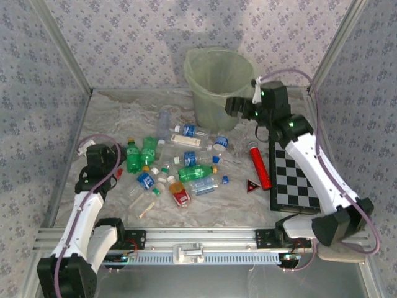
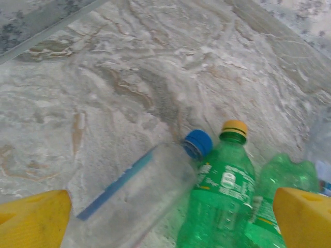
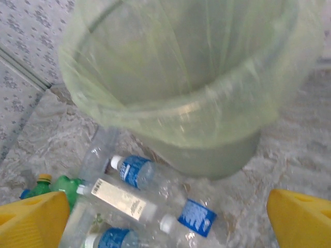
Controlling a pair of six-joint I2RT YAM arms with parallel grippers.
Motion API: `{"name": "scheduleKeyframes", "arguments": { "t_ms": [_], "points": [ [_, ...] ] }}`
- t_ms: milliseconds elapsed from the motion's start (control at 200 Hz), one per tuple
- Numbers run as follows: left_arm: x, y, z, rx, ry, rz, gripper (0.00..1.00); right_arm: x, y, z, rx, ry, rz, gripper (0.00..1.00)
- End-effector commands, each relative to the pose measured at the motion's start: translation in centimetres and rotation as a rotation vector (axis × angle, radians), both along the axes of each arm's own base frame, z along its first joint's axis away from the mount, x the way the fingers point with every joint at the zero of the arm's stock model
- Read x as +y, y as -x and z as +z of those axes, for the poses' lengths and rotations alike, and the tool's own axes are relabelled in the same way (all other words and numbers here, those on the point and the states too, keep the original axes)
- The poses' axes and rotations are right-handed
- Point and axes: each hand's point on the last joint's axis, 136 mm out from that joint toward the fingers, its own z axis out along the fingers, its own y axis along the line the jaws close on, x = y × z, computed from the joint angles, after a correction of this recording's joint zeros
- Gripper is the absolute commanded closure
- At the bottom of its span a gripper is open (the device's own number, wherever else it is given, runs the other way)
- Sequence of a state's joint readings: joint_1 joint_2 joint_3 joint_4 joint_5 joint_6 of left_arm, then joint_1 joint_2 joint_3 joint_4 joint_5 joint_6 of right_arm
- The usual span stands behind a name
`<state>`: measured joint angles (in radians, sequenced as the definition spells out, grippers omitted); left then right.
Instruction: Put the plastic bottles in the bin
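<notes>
Two robot arms at a marbled table (image 1: 236, 208) scattered with small plastic bottles (image 1: 190, 131), near one green bin.

One pale green translucent round bin (image 1: 217, 81), lined with a crinkled bag, stands upright. In front of the bin and to its left lie three green soda-style bottles (image 1: 147, 152), one orange-red bottle (image 1: 180, 194), at least four clear blue-labelled ones and some tiny white-capped ones too small to count. Front-right of the bin lie one red cylinder tube (image 1: 261, 166), one small red triangle (image 1: 252, 185) and one black-and-white checkerboard (image 1: 294, 177). The right gripper (image 3: 166, 222) hovers just before the bin's rim, its yellow fingers spread wide and empty. Well apart from the bin, the left gripper (image 2: 169, 222) is also spread wide, over a clear blue-capped bottle (image 2: 139, 196) lying against a green one.
</notes>
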<state>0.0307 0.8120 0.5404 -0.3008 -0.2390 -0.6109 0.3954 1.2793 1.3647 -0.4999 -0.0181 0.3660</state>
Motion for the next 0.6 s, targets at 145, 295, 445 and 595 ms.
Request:
{"name": "scheduleKeyframes", "arguments": {
  "t_ms": [145,295,445,595],
  "points": [
    [1.4,-0.2,-1.5,0.017,0.041,0.041,0.00,-3.1,2.6,-6.7,0.029,-0.133,-0.203,0.00],
    [1.3,-0.9,-2.7,0.046,0.055,0.014,0.00,-5.6,3.8,-10.7,0.078,-0.159,-0.359,0.00],
    [1.2,-1.5,-3.5,0.062,0.060,-0.007,0.00,-6.2,3.8,-13.0,0.123,-0.165,-0.385,0.00],
    [1.2,-1.9,-4.4,0.101,0.059,-0.022,0.00,-5.6,3.4,-14.4,0.165,-0.149,-0.370,0.00]
  ]
}}
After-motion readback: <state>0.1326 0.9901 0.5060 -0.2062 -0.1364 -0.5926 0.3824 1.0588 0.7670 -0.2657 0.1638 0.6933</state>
